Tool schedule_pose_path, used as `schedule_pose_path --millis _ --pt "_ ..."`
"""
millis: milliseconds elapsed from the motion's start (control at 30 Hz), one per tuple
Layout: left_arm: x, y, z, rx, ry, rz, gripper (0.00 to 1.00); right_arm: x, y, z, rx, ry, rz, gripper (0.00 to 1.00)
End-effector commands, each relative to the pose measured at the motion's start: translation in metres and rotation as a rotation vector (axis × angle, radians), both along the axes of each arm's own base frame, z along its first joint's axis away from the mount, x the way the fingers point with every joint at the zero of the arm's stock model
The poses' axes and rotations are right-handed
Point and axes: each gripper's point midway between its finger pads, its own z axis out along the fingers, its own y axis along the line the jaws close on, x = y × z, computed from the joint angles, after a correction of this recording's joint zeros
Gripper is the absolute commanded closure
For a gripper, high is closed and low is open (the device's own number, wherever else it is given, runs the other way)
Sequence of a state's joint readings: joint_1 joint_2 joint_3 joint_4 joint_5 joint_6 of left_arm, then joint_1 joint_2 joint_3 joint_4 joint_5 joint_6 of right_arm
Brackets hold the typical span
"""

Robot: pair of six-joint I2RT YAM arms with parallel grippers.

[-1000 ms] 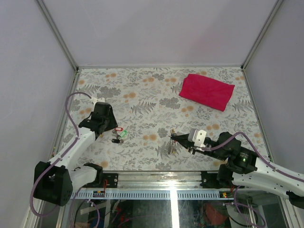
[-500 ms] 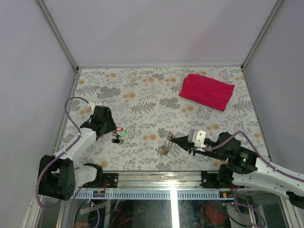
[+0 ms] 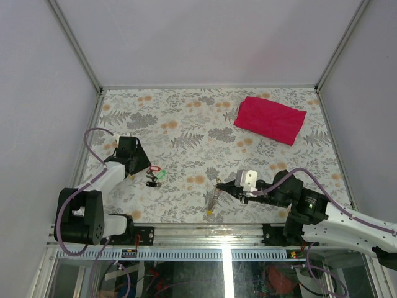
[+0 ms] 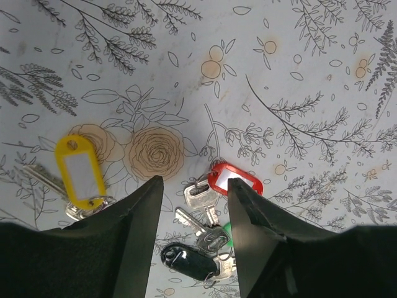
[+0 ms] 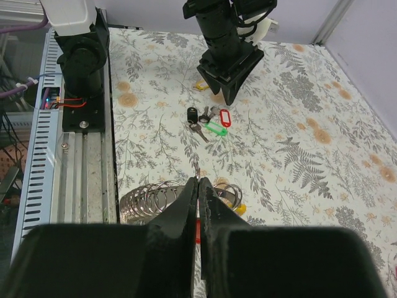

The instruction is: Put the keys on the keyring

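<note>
A bare stretch of table (image 3: pixel 186 155) separates the 2 arms and leaves room for either to pass. The keys (image 3: pixel 155 176) lie just ahead of the left gripper (image 3: pixel 142 167). Its 2 fingers (image 4: pixel 139 217) stand apart, and the cluster shows through the gap. A yellow tag (image 4: pixel 79 171) lies close outside 1 finger. The left frame rail (image 3: pixel 92 121) hems that arm in on its outer side. The keyring (image 3: pixel 214 197) dangles from the clamped right gripper (image 3: pixel 219 184) near the front edge; it may touch the table, but the top view is too small to tell. The red cloth (image 3: pixel 270 119) lies well apart at the far right.
</note>
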State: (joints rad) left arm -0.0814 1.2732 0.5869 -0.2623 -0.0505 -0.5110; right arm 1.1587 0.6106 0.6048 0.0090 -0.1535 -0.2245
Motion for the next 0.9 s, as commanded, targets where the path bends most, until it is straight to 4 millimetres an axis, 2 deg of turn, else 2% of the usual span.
schedule_pose_path --millis 0,533,700,867 --pt "0.014 -0.008 0.001 -0.073 -0.052 -0.029 0.53 -0.006 0.004 0.045 0.124 -0.042 0.033 1.0" --pt "0.005 -0.015 -0.023 -0.13 0.032 -0.033 0.54 -0.007 0.006 0.044 0.127 -0.041 0.042 1.0" --pt "0.004 -0.017 -0.026 -0.146 0.039 -0.044 0.66 -0.007 0.004 0.044 0.128 -0.039 0.039 1.0" --pt "0.002 -0.017 -0.022 -0.147 0.027 -0.045 0.68 -0.007 0.006 0.044 0.129 -0.04 0.042 1.0"
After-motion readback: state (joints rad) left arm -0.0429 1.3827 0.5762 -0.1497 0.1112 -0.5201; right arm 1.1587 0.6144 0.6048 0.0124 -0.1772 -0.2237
